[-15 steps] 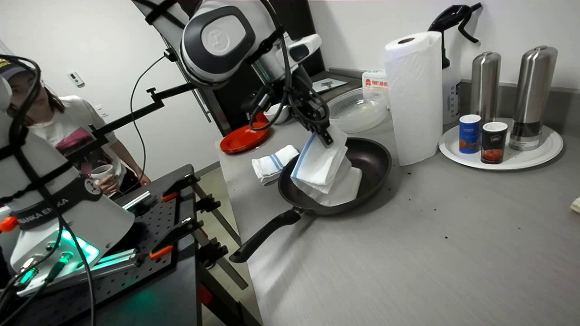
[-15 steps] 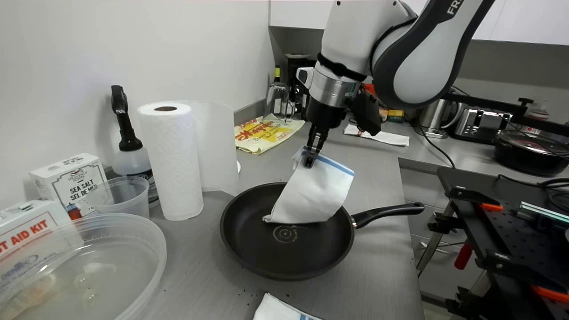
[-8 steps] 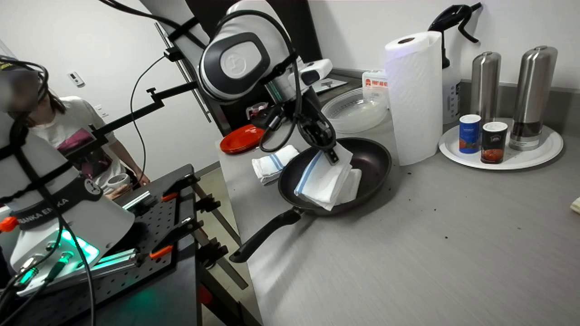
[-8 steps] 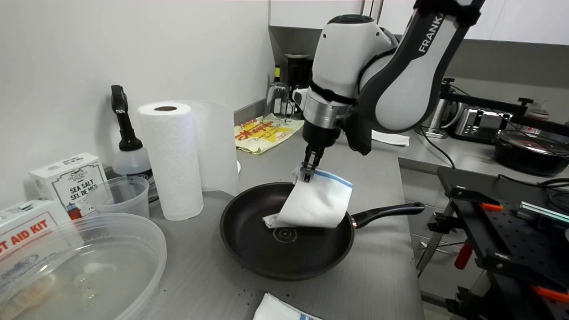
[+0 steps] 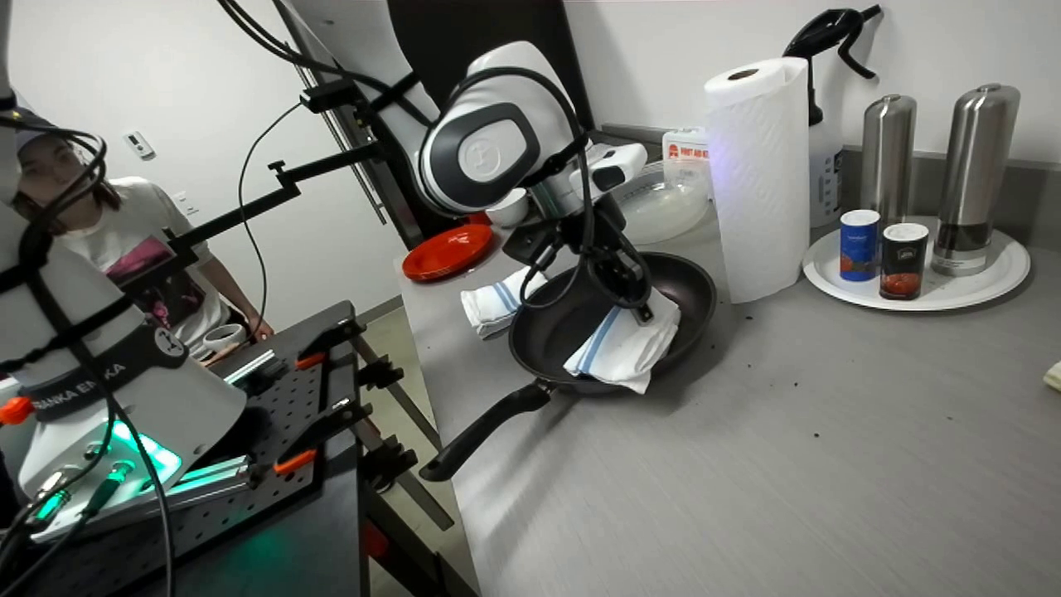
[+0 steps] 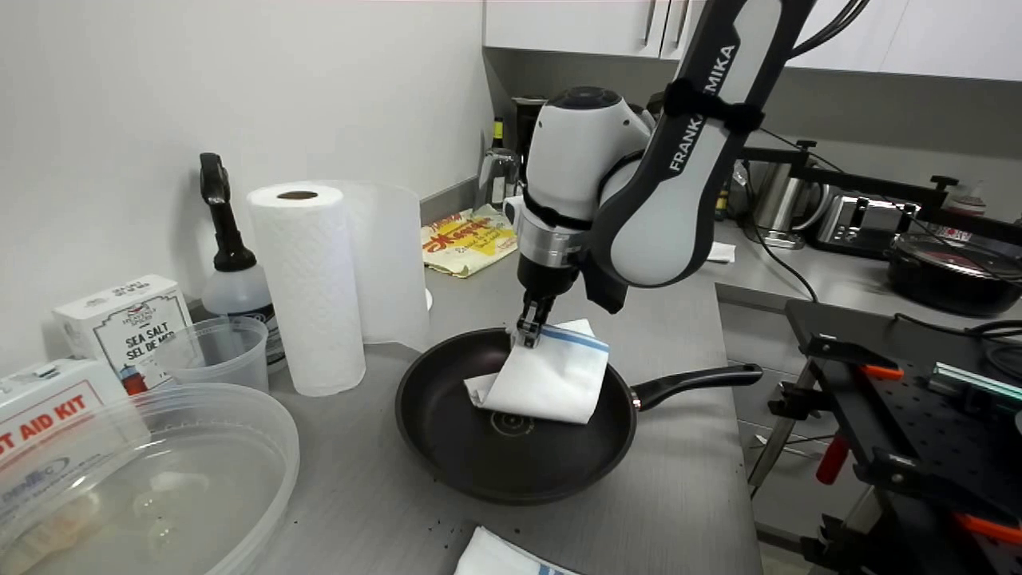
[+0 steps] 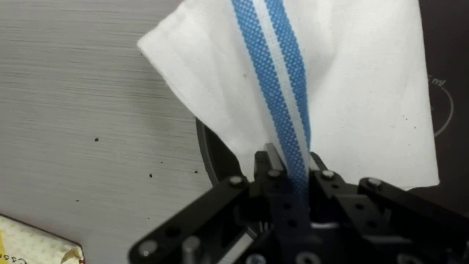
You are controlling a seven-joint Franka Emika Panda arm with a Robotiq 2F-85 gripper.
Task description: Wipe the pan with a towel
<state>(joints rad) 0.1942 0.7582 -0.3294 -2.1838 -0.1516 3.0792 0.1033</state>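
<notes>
One black frying pan (image 6: 511, 467). One white blue-striped towel (image 6: 551, 391), folded, over the pan, pinched in fingers (image 7: 262, 163); second towel (image 5: 486, 305) just beside the pan.

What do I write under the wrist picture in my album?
Robot fingers pinch a blue-striped towel over a black pan.

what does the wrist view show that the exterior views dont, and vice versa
Only the wrist view: the weave of the blue stripes on the towel as they run into the gripper, and a marking that reads "ml" on the pan.

Only the exterior views: the pan's long black handle, the paper towel roll, the first aid kit box and a second folded cloth on the counter.

Shared: the gripper shut on the towel, the towel covering part of the pan, and the grey counter.
</notes>
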